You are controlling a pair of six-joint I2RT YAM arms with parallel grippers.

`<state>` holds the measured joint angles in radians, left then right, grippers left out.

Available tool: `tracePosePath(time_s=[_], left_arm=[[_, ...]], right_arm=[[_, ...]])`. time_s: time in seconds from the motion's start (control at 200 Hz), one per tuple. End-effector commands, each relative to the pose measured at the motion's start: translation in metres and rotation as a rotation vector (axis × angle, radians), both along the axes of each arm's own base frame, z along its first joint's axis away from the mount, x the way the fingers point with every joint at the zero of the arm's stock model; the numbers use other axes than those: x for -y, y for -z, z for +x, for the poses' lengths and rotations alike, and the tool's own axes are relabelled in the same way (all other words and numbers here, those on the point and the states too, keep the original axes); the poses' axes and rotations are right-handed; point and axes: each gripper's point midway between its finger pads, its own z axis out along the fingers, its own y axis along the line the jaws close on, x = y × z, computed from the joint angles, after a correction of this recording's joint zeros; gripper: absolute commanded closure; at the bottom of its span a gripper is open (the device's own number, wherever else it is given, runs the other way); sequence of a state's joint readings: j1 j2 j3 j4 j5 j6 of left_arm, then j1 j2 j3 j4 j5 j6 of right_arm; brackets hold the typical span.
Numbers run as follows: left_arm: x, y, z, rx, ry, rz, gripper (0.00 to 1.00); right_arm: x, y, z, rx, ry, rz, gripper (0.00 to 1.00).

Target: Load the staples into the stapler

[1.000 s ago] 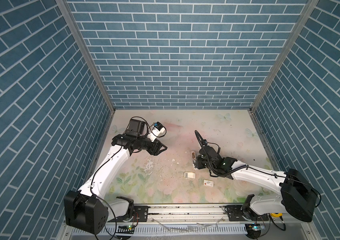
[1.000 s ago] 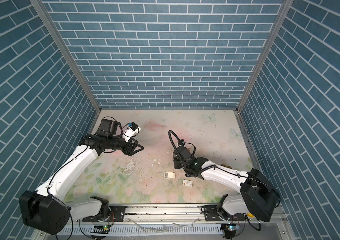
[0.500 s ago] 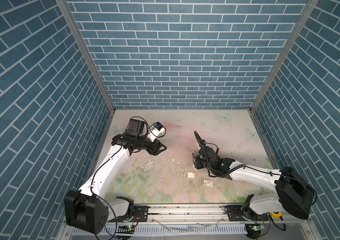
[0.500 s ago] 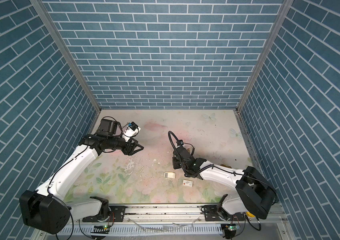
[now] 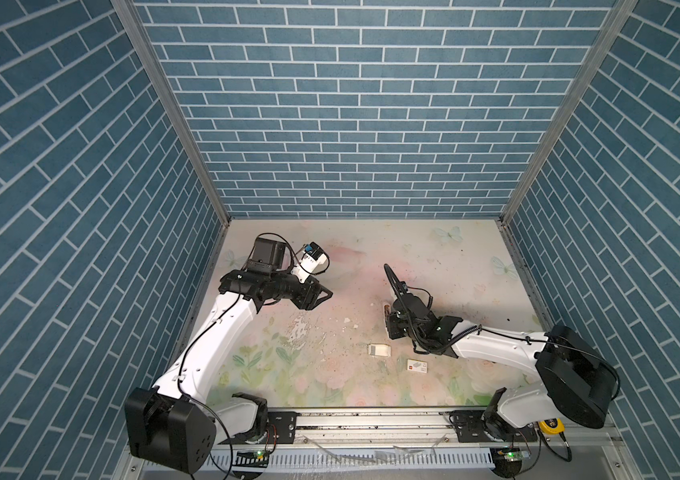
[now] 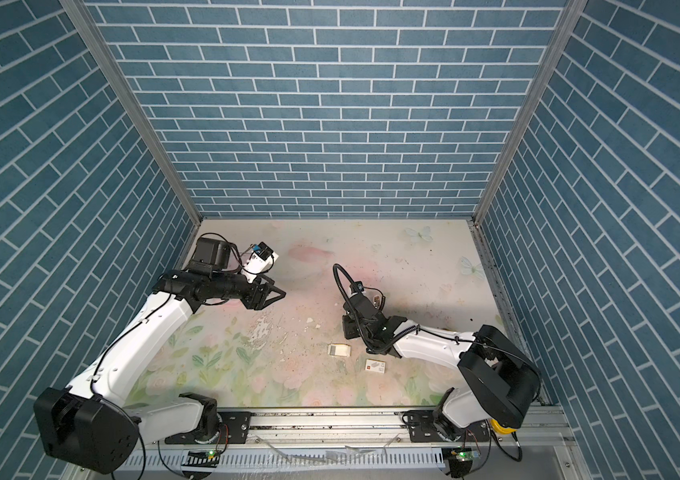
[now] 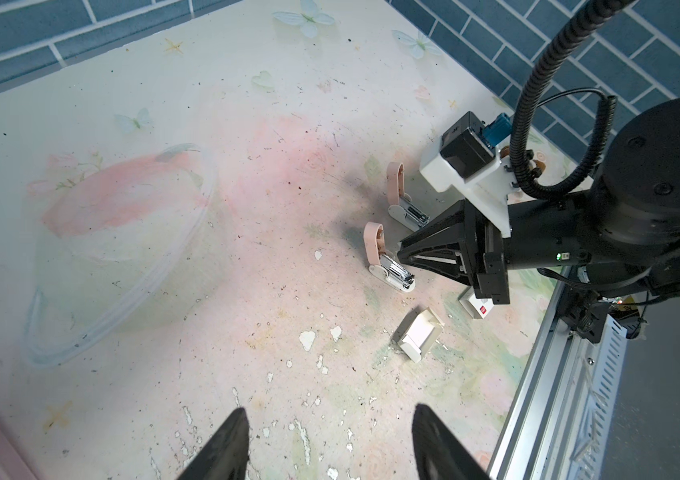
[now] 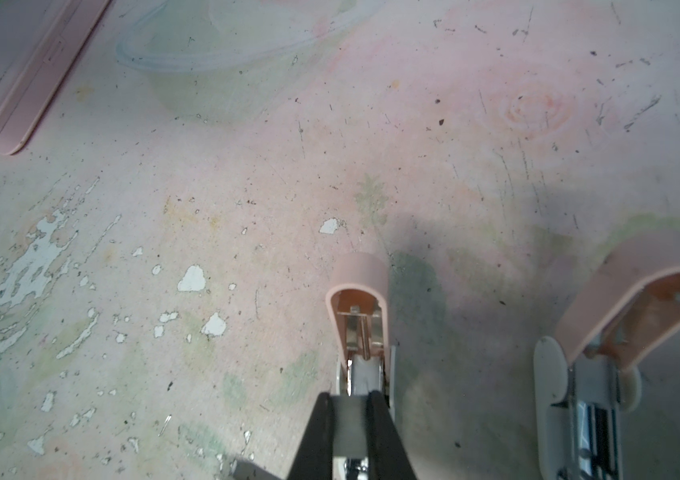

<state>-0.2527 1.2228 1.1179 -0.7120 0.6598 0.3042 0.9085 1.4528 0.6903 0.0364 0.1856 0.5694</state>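
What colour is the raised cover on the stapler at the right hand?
Pale pink cover, orange-tinted underneath; the right wrist view shows it best.

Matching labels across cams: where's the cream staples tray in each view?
Top view: staples tray low, right of centre.
Top view: staples tray low, centre.
Left wrist: staples tray by the nearer open stapler.
Right wrist: not in view.
Landmark: red-marked card sleeve beside it, all three views.

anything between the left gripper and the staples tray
Nothing visible: only bare worn table lies between the left gripper and the staples tray. The right gripper is off that path, at the open stapler.
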Motion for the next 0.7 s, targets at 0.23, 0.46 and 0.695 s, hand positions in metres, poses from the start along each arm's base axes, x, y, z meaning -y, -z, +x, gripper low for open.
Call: tracePosePath(time_s=[0.23, 0.46, 0.695], left_arm=[[0.000, -0.003, 0.000, 0.008, 0.006, -0.020, 0.36], [0.001, -0.002, 0.000, 0.006, 0.007, -0.021, 0.36], [0.000, -0.004, 0.000, 0.013, 0.011, -0.017, 0.36]], right_arm=[[0.002, 0.012, -0.001, -0.007, -0.006, -0.014, 1.00], [0.002, 0.017, -0.002, -0.019, -0.003, -0.022, 1.00], [0.002, 0.023, -0.003, -0.034, -0.002, -0.029, 1.00]])
